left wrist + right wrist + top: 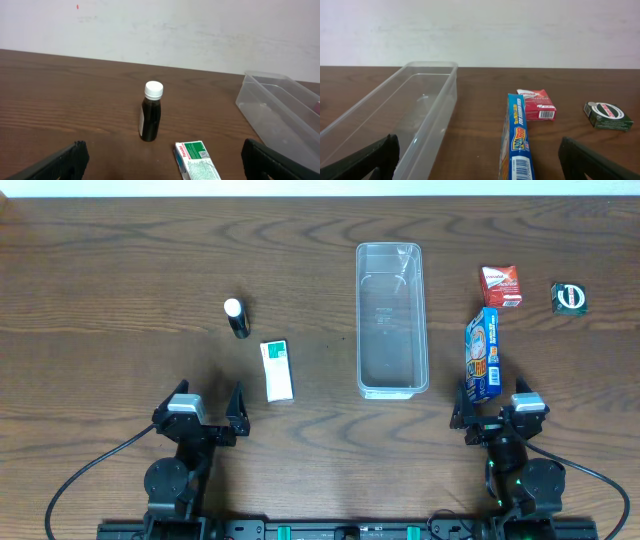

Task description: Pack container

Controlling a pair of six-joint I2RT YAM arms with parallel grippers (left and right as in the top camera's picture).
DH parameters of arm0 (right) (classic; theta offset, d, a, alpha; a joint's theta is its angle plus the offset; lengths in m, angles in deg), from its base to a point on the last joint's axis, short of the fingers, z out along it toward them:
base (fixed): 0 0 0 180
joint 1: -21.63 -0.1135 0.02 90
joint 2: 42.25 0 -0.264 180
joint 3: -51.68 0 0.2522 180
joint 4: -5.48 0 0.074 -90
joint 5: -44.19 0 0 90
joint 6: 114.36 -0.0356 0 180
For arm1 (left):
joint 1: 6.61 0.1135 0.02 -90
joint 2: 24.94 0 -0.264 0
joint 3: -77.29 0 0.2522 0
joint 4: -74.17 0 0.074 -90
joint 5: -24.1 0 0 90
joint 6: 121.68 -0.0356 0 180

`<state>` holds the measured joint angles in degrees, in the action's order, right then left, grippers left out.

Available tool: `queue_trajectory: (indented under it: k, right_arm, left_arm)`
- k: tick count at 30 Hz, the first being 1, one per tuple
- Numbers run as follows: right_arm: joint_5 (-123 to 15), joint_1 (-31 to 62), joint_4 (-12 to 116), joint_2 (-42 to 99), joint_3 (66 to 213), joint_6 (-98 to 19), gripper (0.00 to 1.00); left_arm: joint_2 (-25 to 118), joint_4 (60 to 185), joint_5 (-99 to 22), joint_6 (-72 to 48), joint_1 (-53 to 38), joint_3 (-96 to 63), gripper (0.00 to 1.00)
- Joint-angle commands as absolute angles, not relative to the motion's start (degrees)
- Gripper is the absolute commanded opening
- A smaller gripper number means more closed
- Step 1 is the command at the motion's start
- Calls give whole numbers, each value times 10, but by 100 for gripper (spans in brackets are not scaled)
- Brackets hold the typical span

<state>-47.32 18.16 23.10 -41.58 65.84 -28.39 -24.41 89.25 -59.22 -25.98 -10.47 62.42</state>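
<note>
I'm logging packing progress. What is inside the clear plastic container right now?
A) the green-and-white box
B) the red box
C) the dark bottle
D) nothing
D: the container shows only its bare clear floor. The bottle, red box and green-and-white box sit on the table outside it.

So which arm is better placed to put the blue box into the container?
Right. The blue box lies just ahead of the open right gripper, on the right side of the empty container. The left gripper sits left of the container, nearer the bottle and green-white box.
</note>
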Motion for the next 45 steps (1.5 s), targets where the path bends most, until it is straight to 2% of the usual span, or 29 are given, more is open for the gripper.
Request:
queue_trajectory:
  k: [1, 26, 35, 41, 45]
  right_arm:
    - [-478, 176, 233, -419, 657, -277, 99]
    - [-483, 176, 228, -419, 657, -281, 99]
    - [-656, 176, 201, -419, 658, -472, 99]
    - [-788, 176, 64, -419, 664, -474, 99]
    - [-788, 176, 70, -417, 710, -449, 99]
  left_arm:
    - [-247, 914, -586, -269, -106, 633, 98]
    - [-247, 914, -586, -269, -106, 633, 98]
    - [-247, 914, -586, -269, -106, 633, 98]
    - [-247, 914, -586, -269, -106, 633, 98]
    - [-247, 914, -586, -269, -106, 633, 98]
